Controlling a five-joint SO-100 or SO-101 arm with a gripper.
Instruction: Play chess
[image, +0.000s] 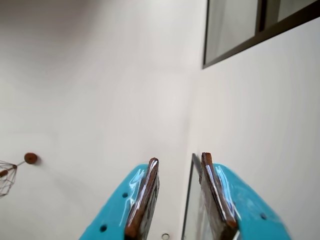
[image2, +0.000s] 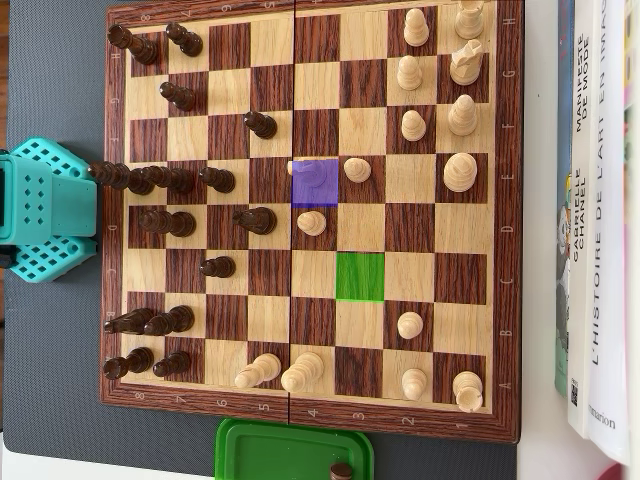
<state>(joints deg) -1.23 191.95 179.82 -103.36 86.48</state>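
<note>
In the wrist view my gripper (image: 180, 159) points up at a white wall and ceiling. Its two teal fingers with brown pads (image: 145, 197) stand apart with nothing between them. In the overhead view the wooden chessboard (image2: 310, 415) lies flat, with dark pieces (image2: 165, 180) on the left side and light pieces (image2: 460, 172) on the right. One square is tinted purple (image2: 315, 183) and one green (image2: 360, 276). Light pawns stand at the purple square's right (image2: 357, 169) and just below it (image2: 311, 222). Only the teal arm base (image2: 40, 210) shows there; the gripper does not.
A green open container (image2: 290, 450) sits at the board's lower edge with a dark piece (image2: 341, 470) in it. Books (image2: 600, 220) lie along the right side. A dark window frame (image: 250, 35) and a wall lamp (image: 10, 175) show in the wrist view.
</note>
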